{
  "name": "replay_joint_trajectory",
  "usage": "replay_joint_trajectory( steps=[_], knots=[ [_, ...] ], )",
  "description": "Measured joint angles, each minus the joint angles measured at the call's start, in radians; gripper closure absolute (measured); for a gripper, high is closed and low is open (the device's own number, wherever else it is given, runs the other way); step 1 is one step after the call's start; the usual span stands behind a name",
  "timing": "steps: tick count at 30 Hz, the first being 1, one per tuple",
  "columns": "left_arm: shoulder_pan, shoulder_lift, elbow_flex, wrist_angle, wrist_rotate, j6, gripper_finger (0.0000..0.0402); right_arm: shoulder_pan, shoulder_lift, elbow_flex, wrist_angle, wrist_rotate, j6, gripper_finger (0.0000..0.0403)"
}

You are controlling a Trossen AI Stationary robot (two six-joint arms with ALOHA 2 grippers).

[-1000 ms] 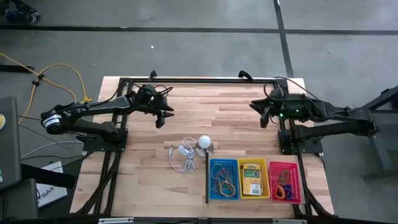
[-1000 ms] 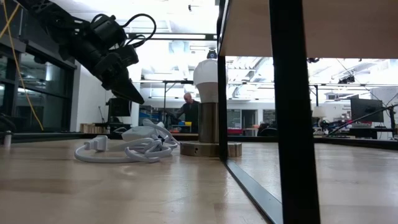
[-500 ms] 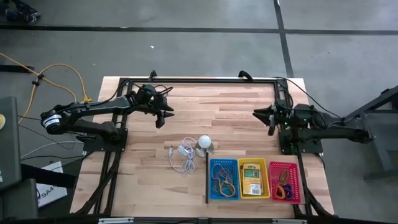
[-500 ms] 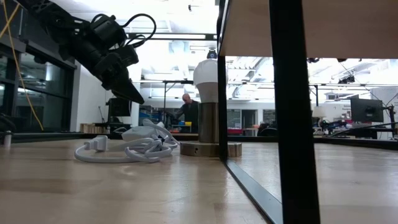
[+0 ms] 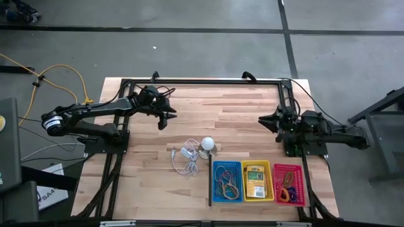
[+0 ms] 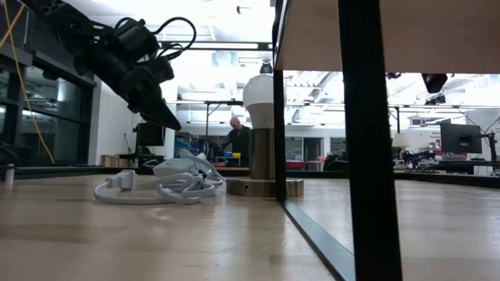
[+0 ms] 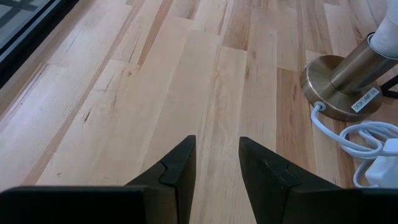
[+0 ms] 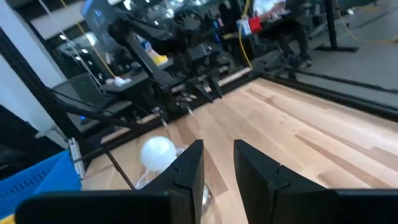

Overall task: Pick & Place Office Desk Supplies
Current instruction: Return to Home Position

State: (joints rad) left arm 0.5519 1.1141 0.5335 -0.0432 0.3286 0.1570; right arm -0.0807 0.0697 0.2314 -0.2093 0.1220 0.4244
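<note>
Counts: 2 arms, 3 bins, 1 lamp, 1 cord. The bins sat in a touching row at 5 o'clock on the wooden table point(image 5: 240, 107). The blue bin point(image 5: 216, 192) held tan, red and green rubber bands point(image 5: 226, 183). The yellow bin point(image 5: 257, 197) held yellow-and-green packets point(image 5: 255, 179). The red bin point(image 5: 288, 167) held coloured rings point(image 5: 288, 192). Item counts inside each bin were unreadable. The left gripper point(image 5: 165, 117) hung above the boards at 10 o'clock, fingers slightly parted and nothing between them. The right gripper point(image 5: 268, 120) was at 2 o'clock by the table edge, also narrowly parted and empty. The white bulb lamp point(image 5: 207, 146) on its brass base stood near table centre. The coiled white cord point(image 5: 184, 159) with its plug lay touching that base, at 8 o'clock from it. A thin black frame bar point(image 5: 210, 183) ran just beside the blue bin on the lamp side. In the low view a black shelf post point(image 6: 367, 140) blocked the middle-right, under a wooden board. The table was light planked wood inside a black tube frame. The floor was grey with dark seams, and a yellow cable point(image 5: 63, 75) looped at 9 o'clock off-table. Behind was a workshop with monitors, ceiling lights and one person point(image 6: 237, 136) far back.
</note>
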Motion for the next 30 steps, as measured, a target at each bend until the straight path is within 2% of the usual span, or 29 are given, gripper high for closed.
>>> replay_joint_trajectory(
  steps=[8,14,30],
  knots=[
    [0.000,0.000,0.000,0.000,0.000,0.000,0.0284,0.000,-0.063,-0.066,0.071,-0.063,-0.003,0.0327],
    [0.000,0.000,0.000,0.000,0.000,0.000,0.0284,0.000,-0.063,-0.120,0.218,-0.148,-0.002,0.0327],
    [0.000,0.000,0.000,0.000,0.000,0.000,0.0284,0.000,-0.063,-0.208,0.276,-0.155,0.048,0.0327]
  ],
)
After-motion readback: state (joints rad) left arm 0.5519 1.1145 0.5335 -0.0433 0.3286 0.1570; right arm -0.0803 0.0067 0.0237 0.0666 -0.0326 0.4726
